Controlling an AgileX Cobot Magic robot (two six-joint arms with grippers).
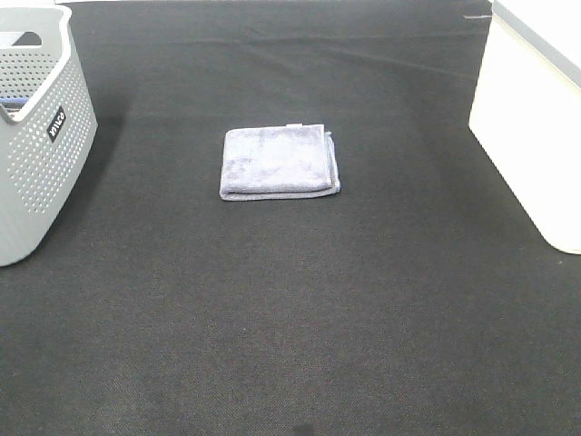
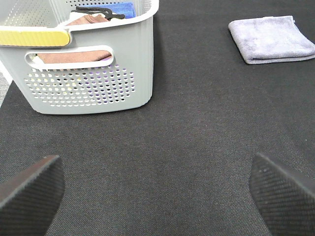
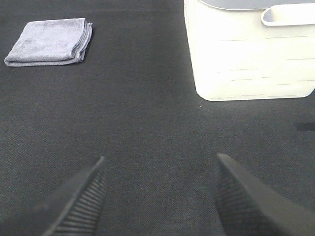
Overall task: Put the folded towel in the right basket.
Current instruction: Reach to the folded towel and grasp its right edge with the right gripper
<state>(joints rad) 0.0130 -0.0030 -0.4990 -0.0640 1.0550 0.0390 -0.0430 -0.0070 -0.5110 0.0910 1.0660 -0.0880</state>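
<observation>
Right pincer [image 3: 160, 167] is held spread, nothing between its 2 ribbed black fingers [image 3: 81, 196], well above the black woven-cloth counter [image 3: 147, 113], presumably ready for a grasp. Left pincer [image 2: 155, 167] is likewise spread & empty, near the grey perforated plastic basket [image 2: 88, 73], in which other cloths are seen. The folded lilac-grey terry towel [image 1: 280, 162] lies flat mid-counter, approx. between both baskets, untouched. The smooth cream plastic basket [image 1: 531, 136], solid-walled, stands at right, well apart from it.

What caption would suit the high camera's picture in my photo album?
A folded purple-grey towel lies on black cloth between a grey perforated basket and a white basket.
</observation>
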